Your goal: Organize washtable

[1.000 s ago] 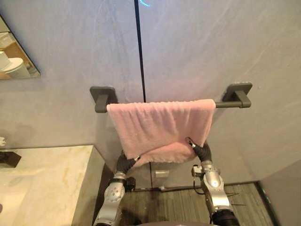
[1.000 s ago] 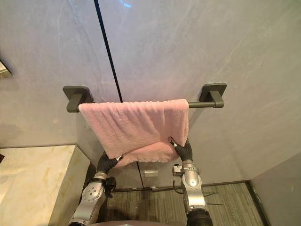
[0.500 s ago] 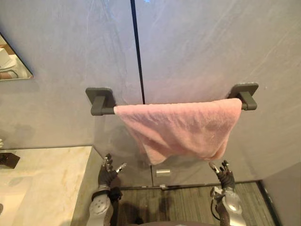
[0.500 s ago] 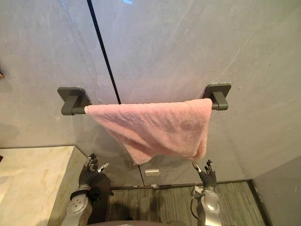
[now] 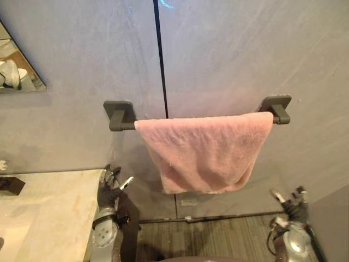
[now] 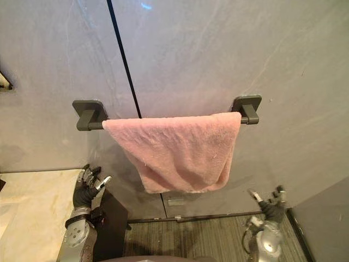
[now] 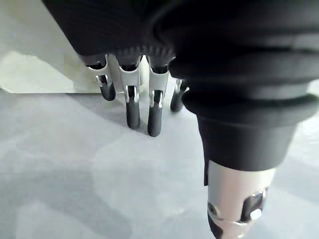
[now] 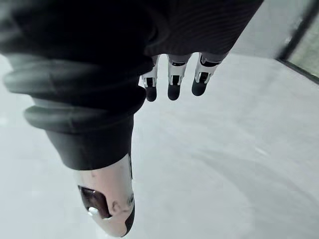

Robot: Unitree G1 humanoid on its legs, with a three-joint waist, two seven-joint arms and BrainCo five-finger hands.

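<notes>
Looking down through the head cameras, I see the pink towel point(image 5: 207, 153) draped over the dark bar point(image 5: 126, 125) on the grey wall point(image 5: 245, 49). It covers most of the bar, from just right of the left mount point(image 5: 118, 112) up to the right mount point(image 5: 277, 106), which its top corner touches. Its lower edge hangs uneven, slanting down from the left and bunching into soft folds at the bottom.

My left hand point(image 5: 109, 185) is raised below the bar's left end, beside the edge of the marble surface point(image 5: 49, 207) and well apart from the towel. Its fingers point(image 7: 149, 114) are nearly straight and slightly spread, holding nothing.

My right hand point(image 5: 292, 199) sits low at the right, below and to the right of the towel and clear of it. Its fingers point(image 8: 172, 82) are loosely extended too, and it is empty.

A thin dark seam point(image 5: 161, 54) runs down the wall behind the towel. A mirror point(image 5: 19, 71) corner shows at upper left. Striped floor point(image 5: 218, 237) lies under the towel.
</notes>
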